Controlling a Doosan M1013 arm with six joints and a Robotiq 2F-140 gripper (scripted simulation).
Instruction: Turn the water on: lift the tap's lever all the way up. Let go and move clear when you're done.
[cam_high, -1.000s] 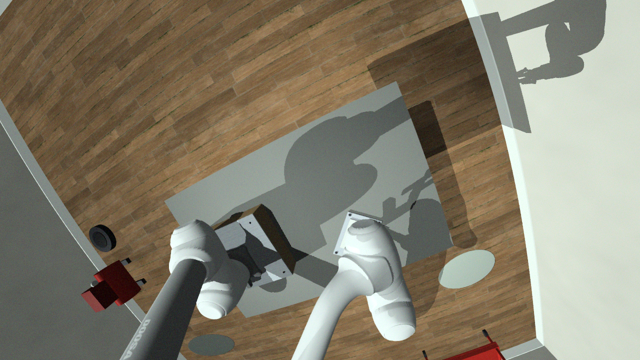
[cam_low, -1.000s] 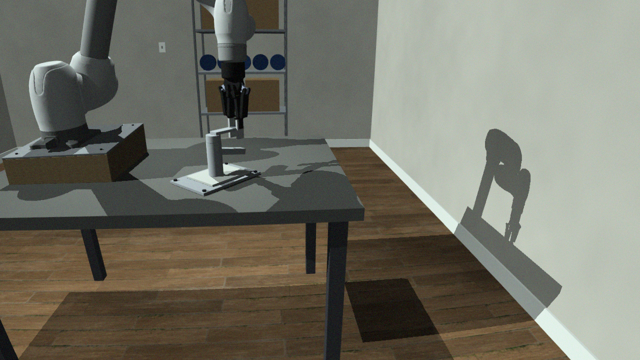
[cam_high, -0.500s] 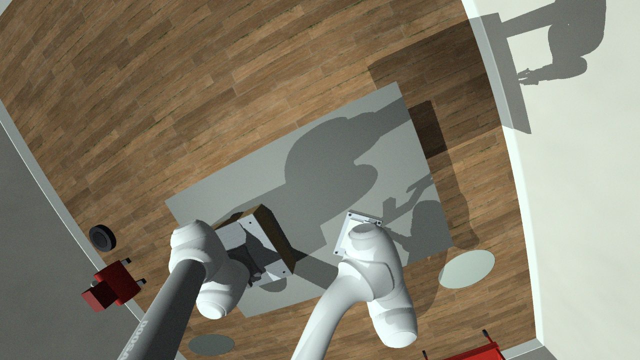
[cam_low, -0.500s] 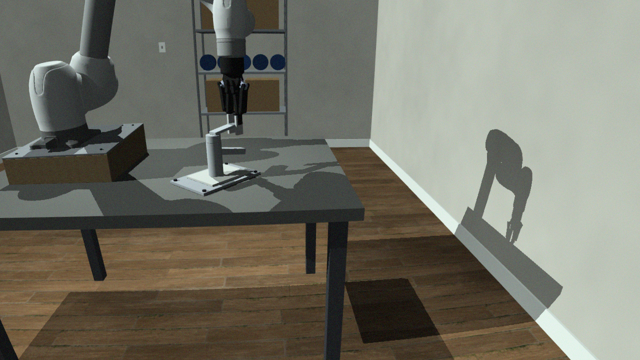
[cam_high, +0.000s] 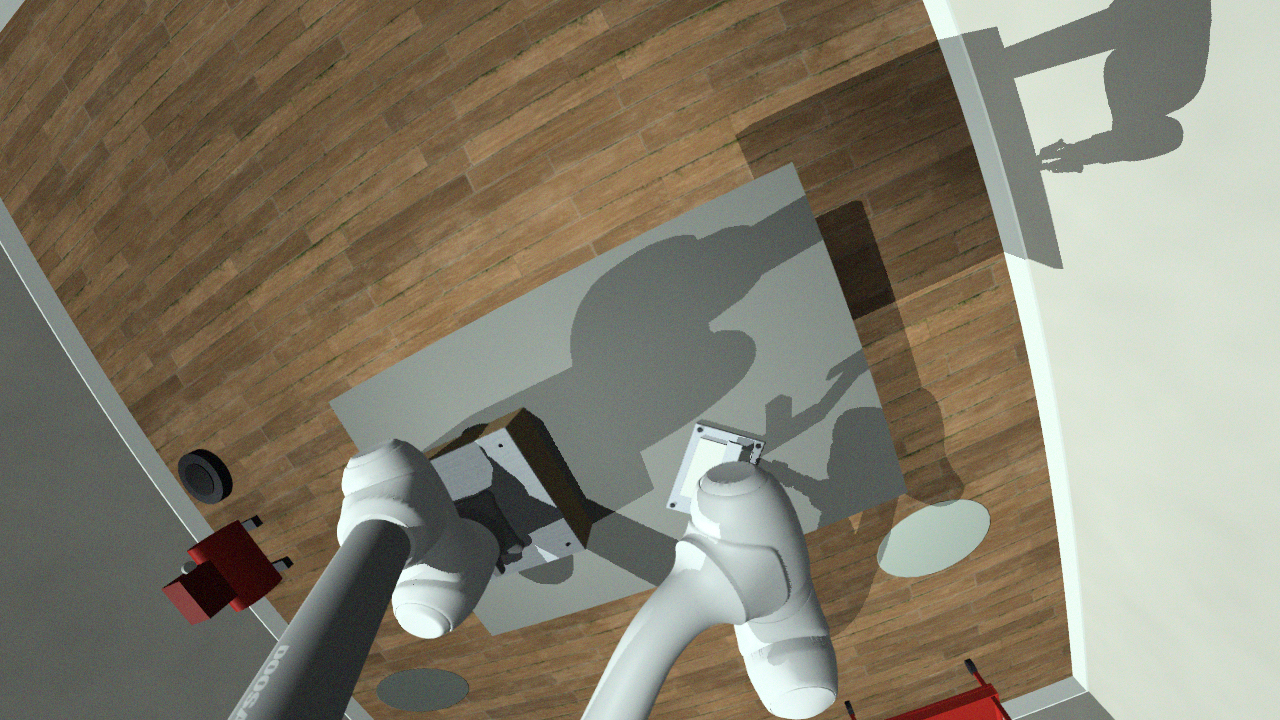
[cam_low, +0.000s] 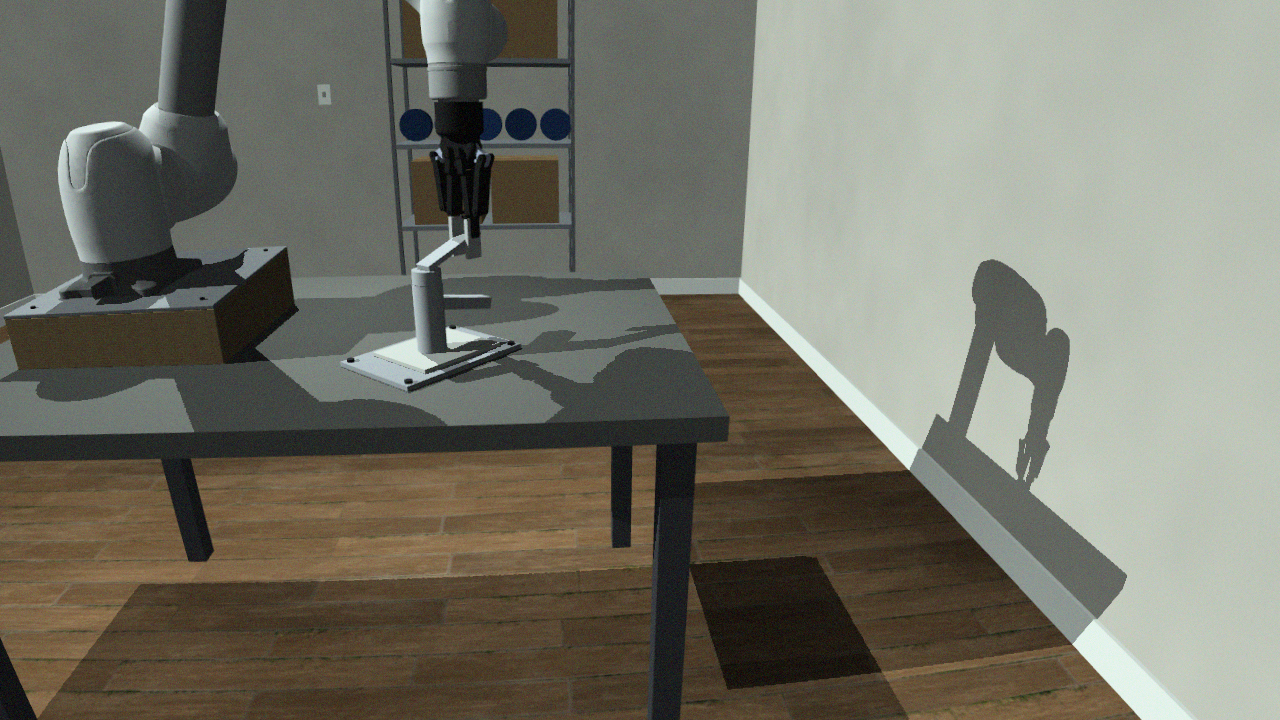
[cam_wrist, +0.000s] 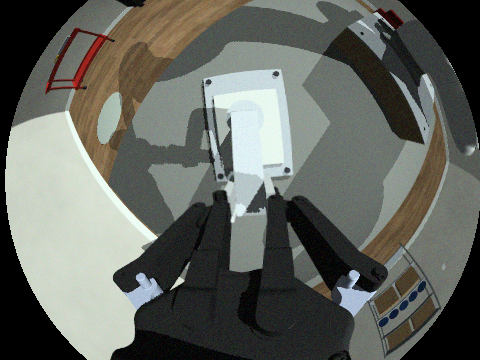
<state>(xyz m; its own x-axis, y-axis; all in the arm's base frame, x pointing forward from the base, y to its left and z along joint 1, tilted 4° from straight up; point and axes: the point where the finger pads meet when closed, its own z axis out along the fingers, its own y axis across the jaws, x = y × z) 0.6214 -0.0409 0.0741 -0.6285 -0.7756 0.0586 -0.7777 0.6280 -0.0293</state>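
Note:
The tap (cam_low: 430, 308) is a grey upright cylinder on a pale base plate (cam_low: 431, 356) in the middle of the table. Its lever (cam_low: 444, 251) slants upward from the top of the cylinder toward the far side. My gripper (cam_low: 466, 231) hangs straight down over the lever's free end and is shut on it. In the wrist view the lever (cam_wrist: 246, 160) runs from the tap body down between my two dark fingers, with the base plate (cam_wrist: 248, 123) below. In the top view the arm's wrist hides the tap, and only part of the base plate (cam_high: 707, 461) shows.
The arm's base sits on a brown box (cam_low: 152, 308) at the table's left. A shelf rack (cam_low: 487, 134) with cardboard boxes and blue discs stands behind the table. A wall runs along the right. A red cart (cam_high: 219, 570) stands on the floor.

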